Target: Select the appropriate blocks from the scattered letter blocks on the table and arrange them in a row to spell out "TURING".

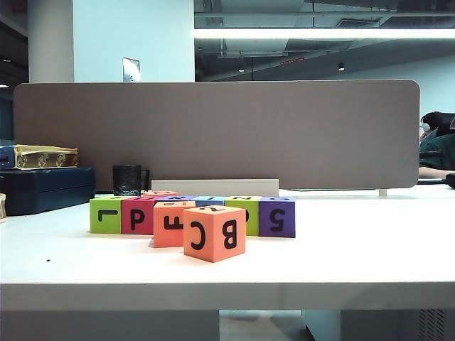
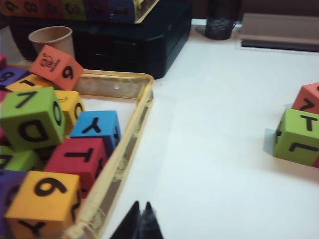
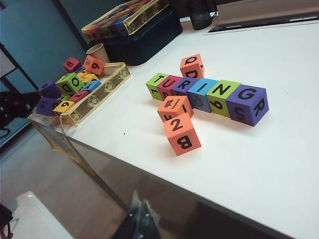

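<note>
Blocks [image 3: 207, 92]: row on the table [image 3: 279, 149] reads TURING; the spelling is judged done. Left gripper [image 2: 141, 219] shut, empty, near tray [image 2: 127, 149]. Right gripper [image 3: 140, 219] closed, empty, off the table edge.

Table [image 1: 355, 249] — blocks [image 3: 209, 92], tray [image 3: 107, 87].

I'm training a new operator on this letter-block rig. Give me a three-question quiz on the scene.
1. True or false: the right tool hangs beyond the table edge, away from the row of blocks.
2. The row's T block is: A lime green, B blue, C orange.
3. Fill in: the left tool, over bare table beside the tray, is ___ (open or shut).
Key: 1 true; 2 A; 3 shut.
</note>
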Controlling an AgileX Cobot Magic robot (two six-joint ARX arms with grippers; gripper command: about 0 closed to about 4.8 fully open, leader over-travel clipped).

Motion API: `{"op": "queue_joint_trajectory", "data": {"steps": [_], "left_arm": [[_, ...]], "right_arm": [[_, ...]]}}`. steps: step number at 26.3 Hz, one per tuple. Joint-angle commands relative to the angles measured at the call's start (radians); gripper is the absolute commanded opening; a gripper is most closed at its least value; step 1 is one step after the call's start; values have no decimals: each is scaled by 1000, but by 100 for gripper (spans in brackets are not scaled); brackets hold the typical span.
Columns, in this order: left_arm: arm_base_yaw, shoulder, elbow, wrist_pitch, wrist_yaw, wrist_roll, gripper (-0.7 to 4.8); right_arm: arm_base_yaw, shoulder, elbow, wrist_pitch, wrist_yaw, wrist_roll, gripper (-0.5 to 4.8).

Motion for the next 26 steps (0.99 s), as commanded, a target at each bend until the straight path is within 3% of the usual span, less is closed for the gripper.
{"op": "queue_joint_trajectory", "data": {"steps": [1,8,12,21,26], "left_arm": [[18,-31,-57,66,37,-9,-5],[80,-80,-148,170,51,-58,-5],[110,-156,-203,192,122,-59,-5],[113,-219,-202,29,161,-33,-5],[109,-219,-202,27,216,-12,-5]], "right_arm": [[-1,-6,4,10,-2,-3,-1],[-1,-7,4,11,-2,-3,-1],[-1,-7,4,10,-2,-3,-1],[-1,-7,4,10,-2,-3,-1],[-1,-11,4,11,-2,-3,-1]]}}
